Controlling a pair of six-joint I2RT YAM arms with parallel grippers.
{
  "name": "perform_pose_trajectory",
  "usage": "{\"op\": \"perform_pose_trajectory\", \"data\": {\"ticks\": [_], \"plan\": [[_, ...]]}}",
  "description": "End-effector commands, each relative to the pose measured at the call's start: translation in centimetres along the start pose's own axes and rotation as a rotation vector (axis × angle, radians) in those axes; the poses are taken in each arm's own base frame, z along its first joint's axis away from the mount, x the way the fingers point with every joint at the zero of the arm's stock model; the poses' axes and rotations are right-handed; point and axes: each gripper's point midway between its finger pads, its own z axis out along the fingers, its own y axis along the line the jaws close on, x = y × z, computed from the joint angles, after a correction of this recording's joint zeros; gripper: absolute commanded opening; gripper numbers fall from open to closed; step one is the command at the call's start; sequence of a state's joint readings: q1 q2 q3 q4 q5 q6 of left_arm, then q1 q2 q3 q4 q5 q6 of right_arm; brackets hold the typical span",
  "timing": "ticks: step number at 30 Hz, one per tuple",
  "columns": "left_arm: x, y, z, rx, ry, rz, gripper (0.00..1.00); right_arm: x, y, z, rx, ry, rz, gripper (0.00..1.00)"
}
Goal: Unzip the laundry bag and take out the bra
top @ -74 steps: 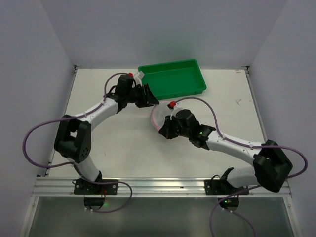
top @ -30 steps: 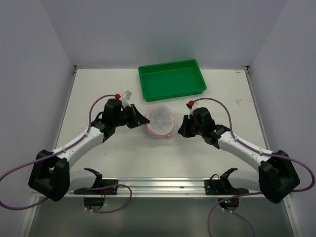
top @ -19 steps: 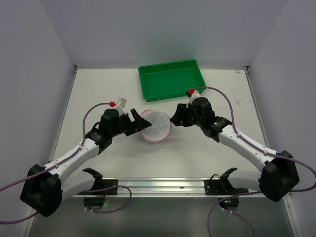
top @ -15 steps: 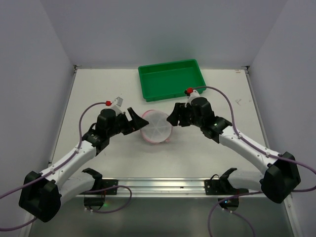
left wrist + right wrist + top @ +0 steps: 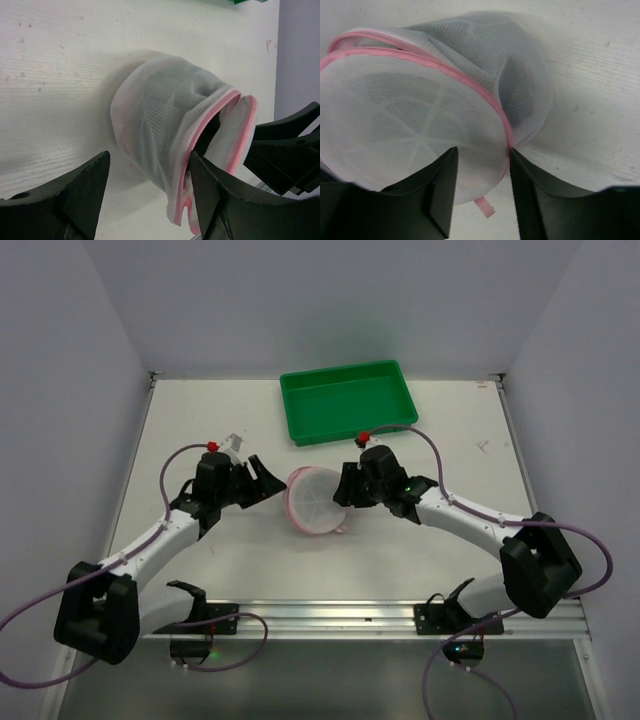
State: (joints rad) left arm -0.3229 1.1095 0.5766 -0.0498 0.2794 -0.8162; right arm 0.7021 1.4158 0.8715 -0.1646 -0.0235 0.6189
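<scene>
The laundry bag (image 5: 312,502), a round white mesh pouch with pink trim, sits mid-table, its disc facing up, between both grippers. In the left wrist view the bag (image 5: 165,125) gapes along its pink zipper edge, and something dark (image 5: 206,134) shows in the gap; I cannot tell that it is the bra. My left gripper (image 5: 268,480) is open just left of the bag, its jaws wide apart (image 5: 150,200). My right gripper (image 5: 343,490) is open at the bag's right side. In the right wrist view its fingers straddle the lower rim of the bag's disc (image 5: 410,115), above a pink tab (image 5: 485,206).
A green rectangular tray (image 5: 350,400) sits at the back of the table, just behind the bag. My right gripper's black fingers (image 5: 285,160) show at the right edge of the left wrist view. Side walls close in the table left and right.
The bag stood tilted on its edge and now sits with its disc facing up. My right gripper is again at the bag's right side. My left gripper has drawn back slightly to the left.
</scene>
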Motion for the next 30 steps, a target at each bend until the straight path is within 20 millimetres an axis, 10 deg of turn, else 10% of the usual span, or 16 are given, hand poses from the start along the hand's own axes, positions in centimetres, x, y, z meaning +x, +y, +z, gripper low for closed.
{"op": "perform_pose_trajectory", "data": {"ticks": [1,11,21,30], "plan": [[-1.6,-2.1,1.8,0.098,-0.003,0.041,0.66,-1.4,-1.7,0.3,0.036,-0.053,-0.023,0.44],[-0.6,-3.2,4.6,0.2,0.09,0.022,0.46,-2.9,-3.6,2.1,0.078,-0.045,-0.18,0.0],[1.5,-3.2,5.3,0.221,0.117,-0.013,0.0,-7.7,1.1,1.3,-0.267,-0.248,-0.163,0.0],[-1.3,-2.8,3.1,0.137,-0.039,-0.004,0.0,-6.2,-7.8,-2.1,-0.034,-0.384,0.123,0.08]]}}
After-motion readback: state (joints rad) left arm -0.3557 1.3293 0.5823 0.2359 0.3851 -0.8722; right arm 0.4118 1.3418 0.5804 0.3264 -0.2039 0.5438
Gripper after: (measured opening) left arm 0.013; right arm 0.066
